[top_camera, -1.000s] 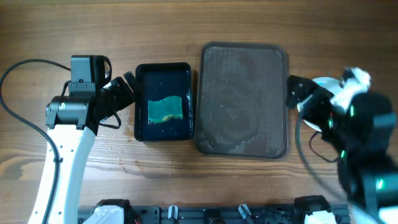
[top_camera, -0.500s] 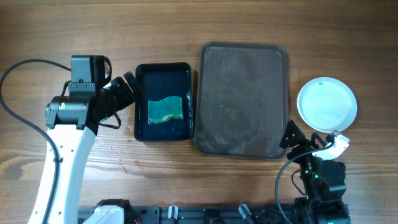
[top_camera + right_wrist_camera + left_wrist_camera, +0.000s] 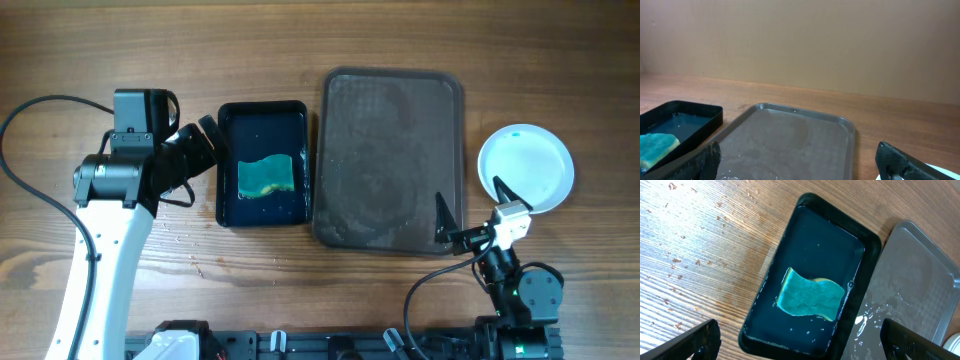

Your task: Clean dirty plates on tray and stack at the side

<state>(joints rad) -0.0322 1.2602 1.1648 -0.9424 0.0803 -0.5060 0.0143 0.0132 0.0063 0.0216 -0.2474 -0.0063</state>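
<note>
— Right gripper (image 3: 468, 195) hangs spread wide and empty between the tray (image 3: 390, 90)'s near right corner and the plate (image 3: 527, 168).

— The plate's by the worktop (image 3: 300, 40)'s right edge, and a stray swing could knock it. Left gripper (image 3: 200, 158), also spread wide and empty, waits beside the black tray (image 3: 262, 222).

Brown tray (image 3: 390, 120) lies mid-table, its surface wet; just left, a black tray (image 3: 228, 165) holds a green sponge (image 3: 266, 177). White plate (image 3: 526, 168) sits right. Left gripper (image 3: 200, 160) and right gripper (image 3: 467, 188) gape wide
</note>
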